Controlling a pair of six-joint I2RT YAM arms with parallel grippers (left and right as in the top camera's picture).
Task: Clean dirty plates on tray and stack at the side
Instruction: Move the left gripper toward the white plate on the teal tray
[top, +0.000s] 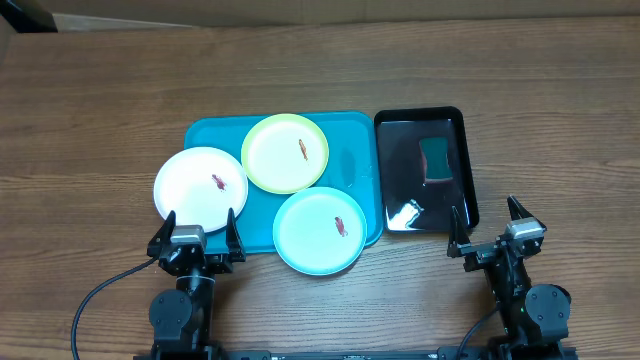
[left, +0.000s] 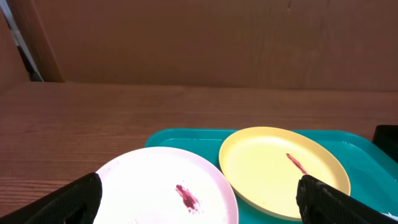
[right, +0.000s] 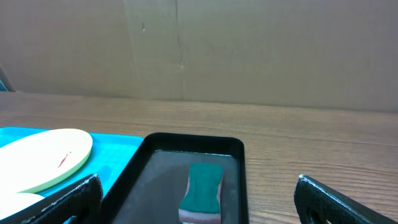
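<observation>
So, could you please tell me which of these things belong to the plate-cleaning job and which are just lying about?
Part of the job: white plate, yellow-green plate and light blue plate, each smeared; turquoise tray under them; probably the green sponge, for wiping.

Just lying about: black tray, which only holds the sponge; cardboard backdrop.

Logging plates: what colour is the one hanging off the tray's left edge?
White plate, clearest in overhead view.

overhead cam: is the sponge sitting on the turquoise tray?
No, the sponge lies inside the black tray, which sits beside the turquoise tray.
</observation>
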